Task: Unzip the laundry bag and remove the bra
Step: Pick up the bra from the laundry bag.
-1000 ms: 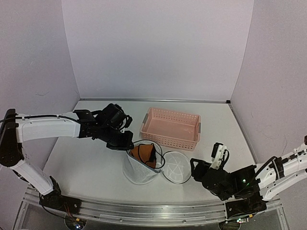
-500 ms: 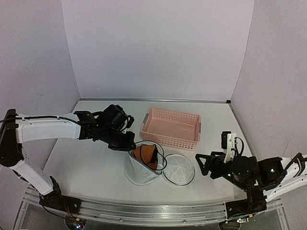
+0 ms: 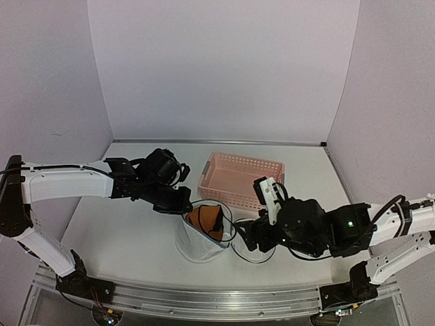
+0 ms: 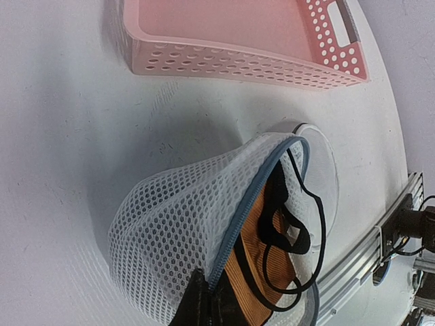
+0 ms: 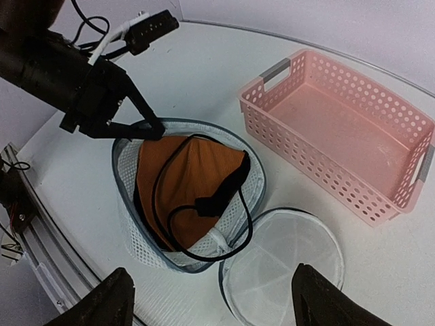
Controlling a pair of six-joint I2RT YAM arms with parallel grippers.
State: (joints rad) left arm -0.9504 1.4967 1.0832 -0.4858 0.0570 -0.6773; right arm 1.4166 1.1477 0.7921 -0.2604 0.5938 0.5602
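The white mesh laundry bag (image 3: 196, 243) stands open at the table's front centre. Its round ribbed lid (image 5: 282, 268) lies flat beside it on the right, still joined at the rim. The bra (image 5: 187, 173) sits inside, orange-brown side up, with dark straps looping over the rim. It also shows in the left wrist view (image 4: 262, 255). My left gripper (image 3: 178, 206) is shut on the bag's far-left rim and shows in the right wrist view (image 5: 146, 129). My right gripper (image 5: 212, 288) is open wide and empty, hovering above the bag and lid.
The pink perforated basket (image 3: 241, 180) stands empty just behind the bag and lid. It shows in the right wrist view (image 5: 340, 136). The table's front rail (image 4: 401, 224) runs close to the bag and lid.
My right arm swung in from the front right to above the lid and bag, its gripper open. The left gripper and the bag have stayed in place.
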